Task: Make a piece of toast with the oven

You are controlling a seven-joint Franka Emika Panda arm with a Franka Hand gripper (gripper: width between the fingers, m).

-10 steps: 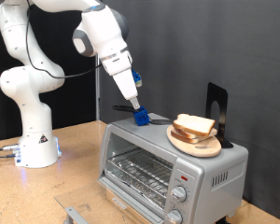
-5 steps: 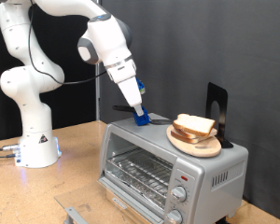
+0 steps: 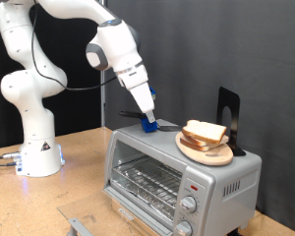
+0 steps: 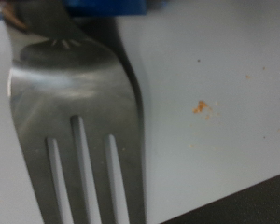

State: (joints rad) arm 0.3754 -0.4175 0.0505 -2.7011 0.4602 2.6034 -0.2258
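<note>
Arm slightly shifted rightward, hand (image 3: 147,121) tilted atop oven (image 3: 177,167), open over fork (image 4: 79,121).

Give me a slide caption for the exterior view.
Hand on oven top, toast waiting on plate.

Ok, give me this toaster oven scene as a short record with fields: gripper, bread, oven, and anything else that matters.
gripper: gripper low over the oven's top, at the end towards the exterior view's left, with a metal fork below its open fingers
pieces of toast: pieces of toast on a round wooden plate on top of the oven
oven: oven with its door open, wire rack visible through the opening, nothing seen on it
other: black stand behind the plate
</note>
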